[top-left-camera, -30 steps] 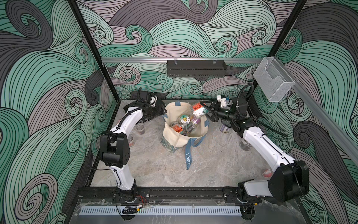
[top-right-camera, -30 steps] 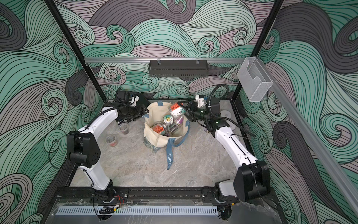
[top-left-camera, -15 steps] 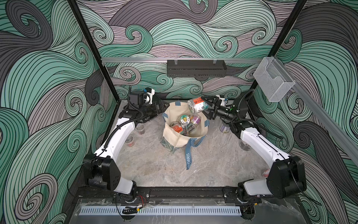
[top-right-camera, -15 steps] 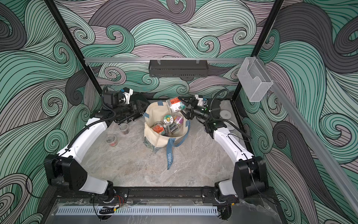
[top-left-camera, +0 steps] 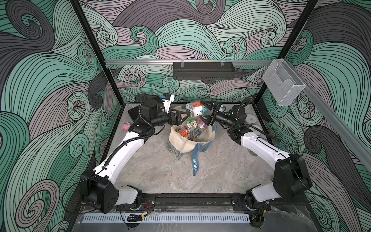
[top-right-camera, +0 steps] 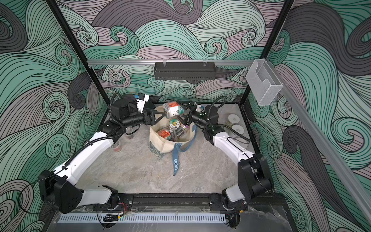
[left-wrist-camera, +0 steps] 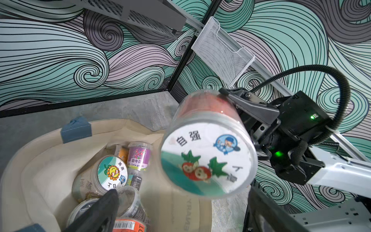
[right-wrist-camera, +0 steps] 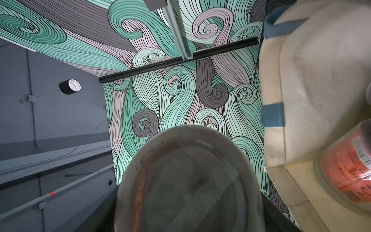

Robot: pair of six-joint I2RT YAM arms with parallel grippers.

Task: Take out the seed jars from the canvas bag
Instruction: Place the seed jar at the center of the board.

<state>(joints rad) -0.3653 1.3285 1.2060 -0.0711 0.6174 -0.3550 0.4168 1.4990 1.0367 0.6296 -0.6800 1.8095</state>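
Top views: right tool [top-left-camera: 204, 111] clamps seed jar [top-left-camera: 195, 109]; left tool [top-left-camera: 183, 114] spread wide, empty.

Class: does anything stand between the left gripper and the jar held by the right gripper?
Nothing visible does. The left gripper, open, faces the jar across a bare gap; the right gripper grips its far end, and the canvas bag sits below.
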